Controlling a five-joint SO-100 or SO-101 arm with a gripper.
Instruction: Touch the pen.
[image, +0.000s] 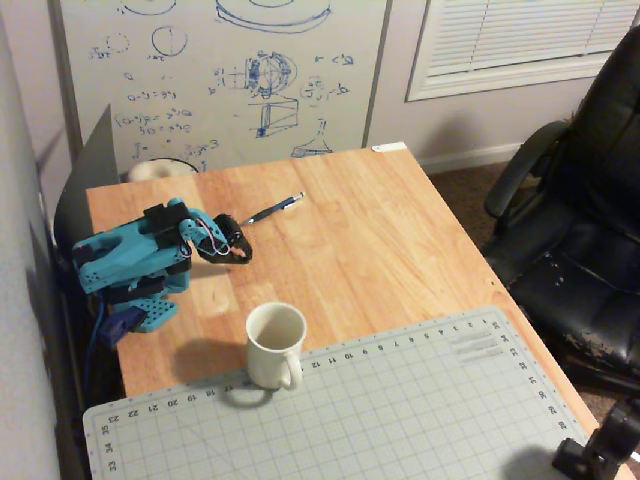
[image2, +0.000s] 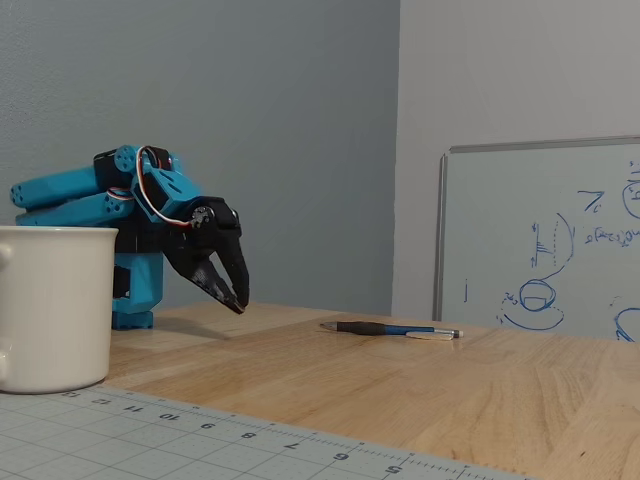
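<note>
We see a wooden table (image: 400, 240) with a cutting mat (image: 400, 410) and a white mug (image: 275, 345); the blue arm (image: 130, 260) sits folded, its gripper (image: 238, 250) nearly closed and empty, above the wood; the pen (image: 273, 209) lies flat, apart, up-right of it overhead, long axis pointing roughly back toward the fingers.

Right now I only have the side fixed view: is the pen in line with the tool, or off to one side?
Observer: In the overhead view the pen lies diagonally, up and right of the tool, with bare table between them.
Operator: Is the mug in the way?
Observer: No, the mug stands below the tool in that view, at the cutting mat's edge, away from the pen.
</note>
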